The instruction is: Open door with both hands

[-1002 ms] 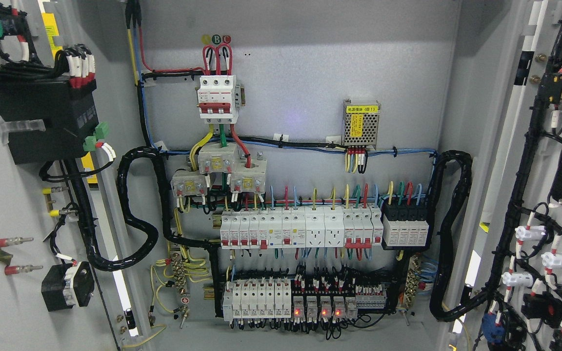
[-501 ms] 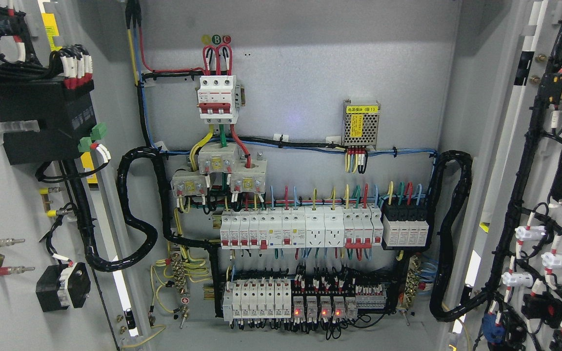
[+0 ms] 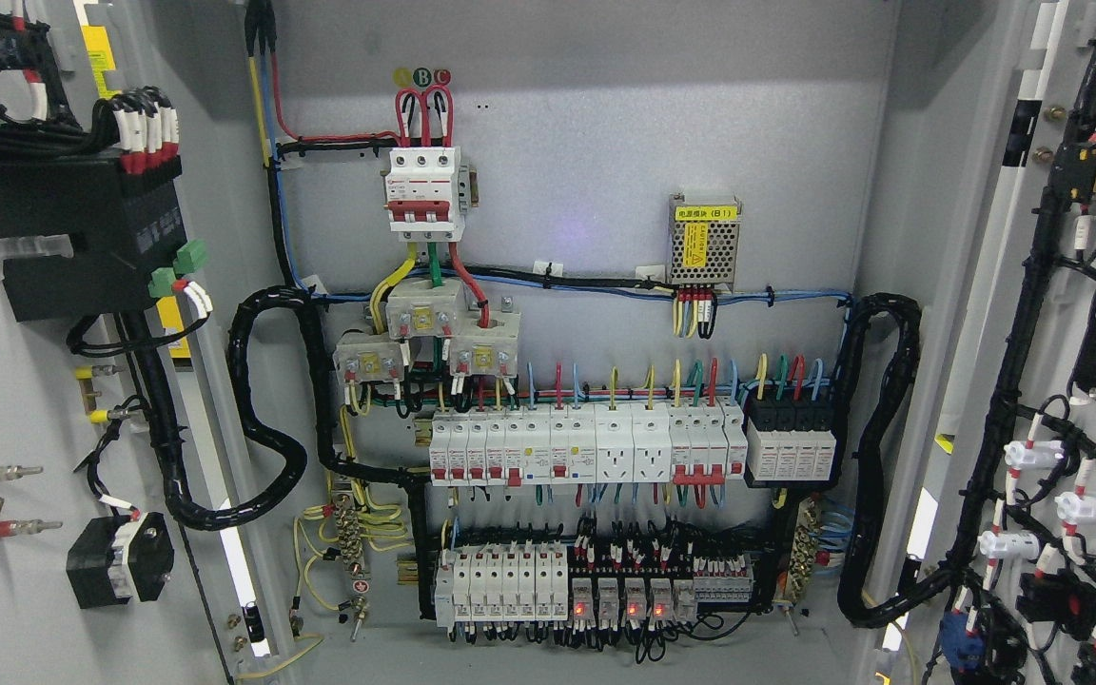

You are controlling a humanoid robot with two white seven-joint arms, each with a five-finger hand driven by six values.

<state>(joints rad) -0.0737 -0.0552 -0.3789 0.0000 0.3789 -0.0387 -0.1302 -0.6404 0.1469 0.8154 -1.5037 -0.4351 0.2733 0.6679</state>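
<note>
Fingers of neither hand show in the head view, so their state cannot be told; both doors, left door [image 3: 6,400] and right door [image 3: 1081,381], stand swung wide off the cabinet [image 3: 605,171], suggesting only letting go remains.

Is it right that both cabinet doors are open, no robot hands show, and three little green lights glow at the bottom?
Not quite. The three little lights glow red, not green; the head view shows them in the bottom row of parts. The rest holds: the left door and right door are both swung open, and no robot hands show.
</note>
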